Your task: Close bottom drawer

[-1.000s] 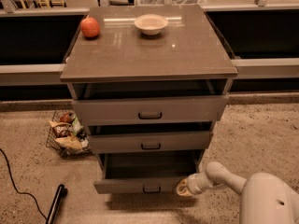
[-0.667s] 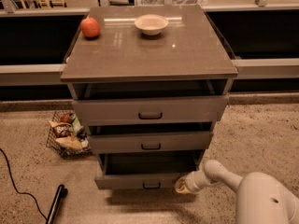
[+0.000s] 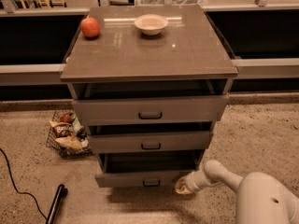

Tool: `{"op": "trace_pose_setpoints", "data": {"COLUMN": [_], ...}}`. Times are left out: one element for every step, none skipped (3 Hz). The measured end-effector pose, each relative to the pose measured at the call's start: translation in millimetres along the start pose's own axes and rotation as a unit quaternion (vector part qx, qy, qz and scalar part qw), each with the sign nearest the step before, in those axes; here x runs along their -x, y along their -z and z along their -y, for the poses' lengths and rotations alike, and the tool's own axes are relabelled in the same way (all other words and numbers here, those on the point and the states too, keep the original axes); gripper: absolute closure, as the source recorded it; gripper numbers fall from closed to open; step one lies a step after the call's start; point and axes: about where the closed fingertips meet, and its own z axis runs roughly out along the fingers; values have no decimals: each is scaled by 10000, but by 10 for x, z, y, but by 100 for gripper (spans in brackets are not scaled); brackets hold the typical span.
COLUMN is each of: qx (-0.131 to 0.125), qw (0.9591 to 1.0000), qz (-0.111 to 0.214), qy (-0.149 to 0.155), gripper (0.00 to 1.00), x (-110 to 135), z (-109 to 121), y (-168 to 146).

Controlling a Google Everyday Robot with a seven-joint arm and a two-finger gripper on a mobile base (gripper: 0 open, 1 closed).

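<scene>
On the floor at far left, a dark cable (image 3: 10, 174) trails past a black rod-like object (image 3: 55, 203). Beside them, a wire basket (image 3: 64, 135) of packets sits against the grey cabinet's (image 3: 77, 91) left side. An apple (image 3: 90, 27) and a pale bowl (image 3: 151, 24) stand well apart at the back of the worktop (image 3: 149, 57).

All three drawers hang partly out. The bottom drawer (image 3: 126, 179) is the narrowest of them. It sits lowest, just above the floor, pulled far enough forward that we see its dark inside, with its small handle (image 3: 151, 183) at the centre of the front.

The gripper (image 3: 185, 186) is at the right end of that front panel, touching it or just beside it; we cannot tell which. It is spread well open, and we see nothing held in it. The white arm (image 3: 261, 200) reaches in from the lower right corner.

We judge the step in hand to be the push itself. A shove at the panel's right end may twist the drawer on its runners. The contact would do better nearer the handle, pressing straight back into the cabinet, level and steady, until the front sits under the middle drawer (image 3: 150, 141).
</scene>
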Motion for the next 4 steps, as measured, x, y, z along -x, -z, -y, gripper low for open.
{"op": "trace_pose_setpoints", "data": {"qx": [0,1,76,40], "qw": [10000,10000,10000,10000], "qz": [0,0,51,58], "qy": [0,0,-12,-27], "gripper": [11,0,0,0], "x": [0,0,-18,-58], "z": [0,-1,34,165], "y": [0,-1,-44,-73]}}
